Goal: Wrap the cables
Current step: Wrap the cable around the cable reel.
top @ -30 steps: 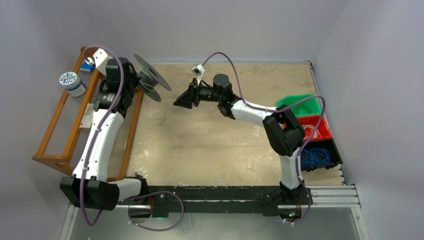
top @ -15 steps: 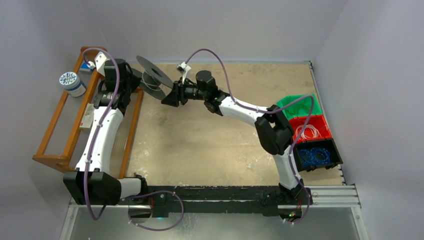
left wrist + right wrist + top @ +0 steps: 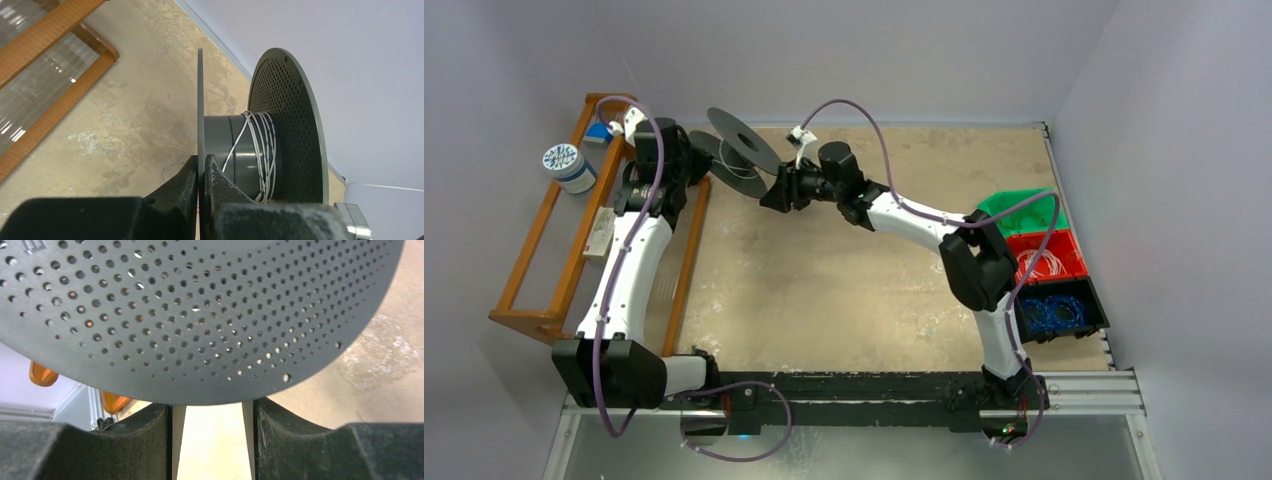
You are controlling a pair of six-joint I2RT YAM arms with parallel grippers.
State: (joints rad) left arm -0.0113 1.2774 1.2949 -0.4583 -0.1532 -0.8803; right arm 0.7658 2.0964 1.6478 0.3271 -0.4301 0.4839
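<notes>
Pale lilac walls close in a mottled beige table (image 3: 844, 290), with a wooden rack (image 3: 533, 225) along its left side and a white-and-blue tub (image 3: 569, 167) on that rack. At the right edge stand three bins in a row: a green bin (image 3: 1024, 205), a red bin (image 3: 1072, 258) and a black bin (image 3: 1096, 300) holding a blue wire tangle (image 3: 1054, 312). The left arm (image 3: 624, 270) reaches toward the far left corner and holds a dark grey spool (image 3: 736, 155) up off the table. In the left wrist view its jaws are pinched tight on the edge of the thin near flange (image 3: 200, 100), one on each face. The cables (image 3: 260, 150) show as whitish wire wound in several crossing turns round the spool's hub (image 3: 235, 150), between that flange and the perforated far flange (image 3: 290, 115). More whitish loops lie in the red bin (image 3: 1042, 265). The right arm (image 3: 924, 225) stretches across the table, and its black head comes up right beside the spool on the spool's right. In the right wrist view the perforated flange fills the upper part, face on. Below it the two fingers (image 3: 145, 445) stand partly apart with bare table showing in the gap. These jaws are open at a middling width, with nothing seen between them.
</notes>
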